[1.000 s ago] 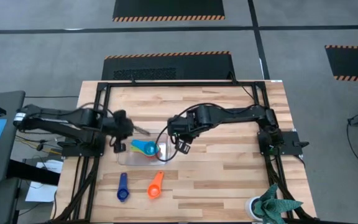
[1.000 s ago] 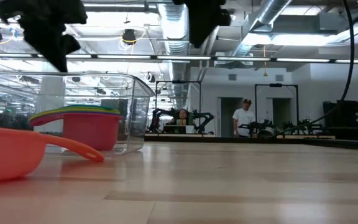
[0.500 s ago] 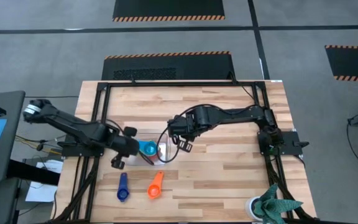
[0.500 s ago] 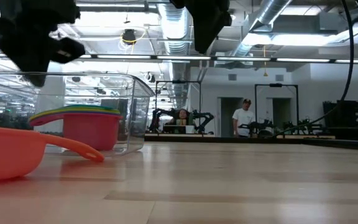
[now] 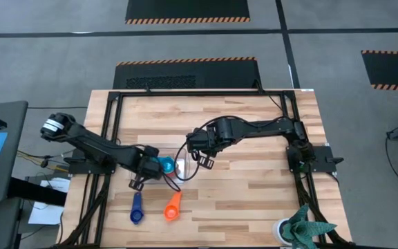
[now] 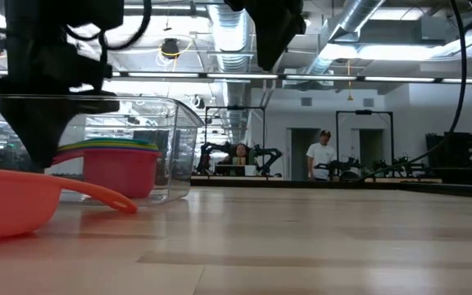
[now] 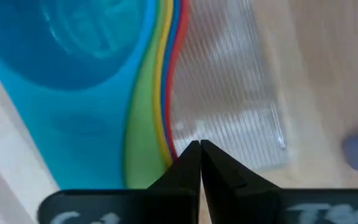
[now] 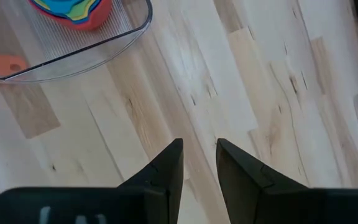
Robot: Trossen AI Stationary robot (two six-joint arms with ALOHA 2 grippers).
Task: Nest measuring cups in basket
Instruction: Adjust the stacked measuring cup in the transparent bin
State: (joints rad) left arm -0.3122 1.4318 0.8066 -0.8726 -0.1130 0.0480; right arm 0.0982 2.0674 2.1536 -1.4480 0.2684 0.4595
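Observation:
The clear basket (image 5: pixel 179 170) stands at the table's middle left and holds a nested stack of measuring cups (image 5: pixel 165 164), light blue on top, red at the bottom (image 6: pixel 117 174). My left gripper (image 7: pixel 199 153) is shut and points straight down inside the basket, at the edge of the stacked handles (image 7: pixel 146 106). An orange cup (image 5: pixel 173 206) and a dark blue cup (image 5: pixel 137 207) lie on the table nearer the front edge. My right gripper (image 5: pixel 200 162) hangs open and empty above the table, just right of the basket. My left gripper has its shut fingertips at the red-edged side of the stacked handles (image 7: pixel 174 134), coming from above. Whether the tips touch the handles or the basket floor (image 7: pixel 229 93), I cannot tell.
The orange cup (image 6: pixel 15 201) lies close in front of the basket (image 6: pixel 179 139), its handle toward it. A black frame (image 5: pixel 199 93) rims the table. A potted plant (image 5: pixel 301 229) stands at the near right corner. Bare wood lies right of the basket.
My left gripper has moved toward the table's near edge and right, and sunk from above the basket's left end down into it beside the cup stack, rolling as it went. It has stayed shut. The cups and basket have not moved.

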